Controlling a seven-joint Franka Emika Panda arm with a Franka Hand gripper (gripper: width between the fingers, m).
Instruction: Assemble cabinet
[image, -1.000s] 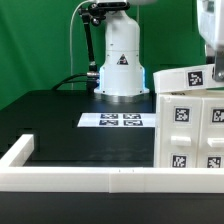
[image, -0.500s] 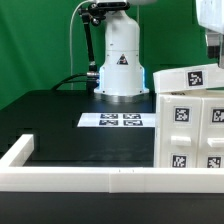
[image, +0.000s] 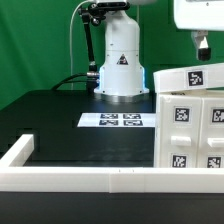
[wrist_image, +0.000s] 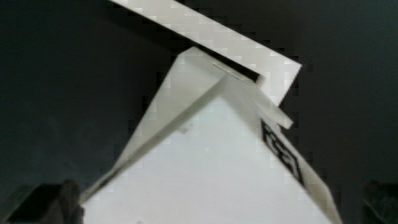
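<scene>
Tagged white cabinet (image: 188, 125) on black table (image: 70, 132), jaws above, wide open.

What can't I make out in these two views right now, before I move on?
Large white plastic cabinet with black-and-white tag markers: the exterior view's right edge cuts it off, so its far side is unseen.
Jaws: opening not clear in the exterior view, but wide apart in the wrist view, so they are open.
Wrist view: too close and blurred, so the cabinet's tag is unreadable.

Large white tag-marked cabinet (image: 193, 125) at the exterior view's right edge, its top piece tilted.
</scene>
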